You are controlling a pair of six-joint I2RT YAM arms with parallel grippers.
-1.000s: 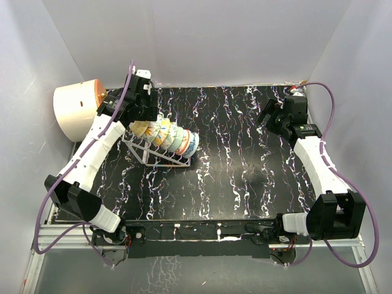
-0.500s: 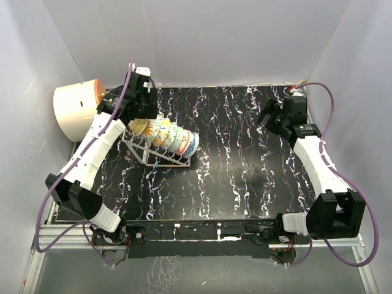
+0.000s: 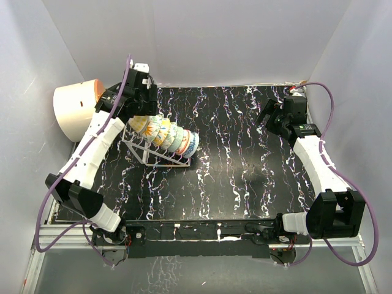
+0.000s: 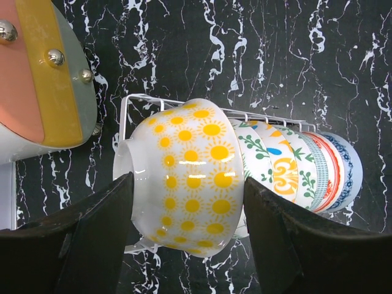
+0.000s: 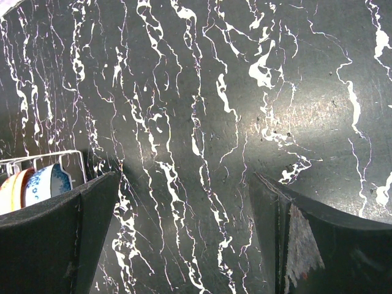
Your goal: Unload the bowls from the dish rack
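From above, the left jaws hang just behind the end of the dish rack (image 3: pixel 165 163). The other bowls (image 3: pixel 166 135) stand on edge in it, in a packed row running away from the jaws. The right jaws sit well apart from the rack, over bare black surface (image 3: pixel 245 171).

Through the left wrist camera, the jaws are partly closed and, as far as I can tell, hold the yellow bowl. The yellow bowl (image 4: pixel 190 190) lies between them, with the other bowls stacked against its far side. A cream-and-orange cylinder (image 4: pixel 43 79) sits just outside one jaw.

Through the right wrist camera, the jaws are wide apart and empty. Only surface lies between them, and the blue bowl (image 5: pixel 52 177) and a rack corner sit just outside one jaw.

My worries are with the left side. The yellow bowl's wall is curved and glazed, so the squeeze there could let it slip. It leans on its neighbour, so lifting could drag that bowl or tip the light rack. A swing outward could knock the cylinder.
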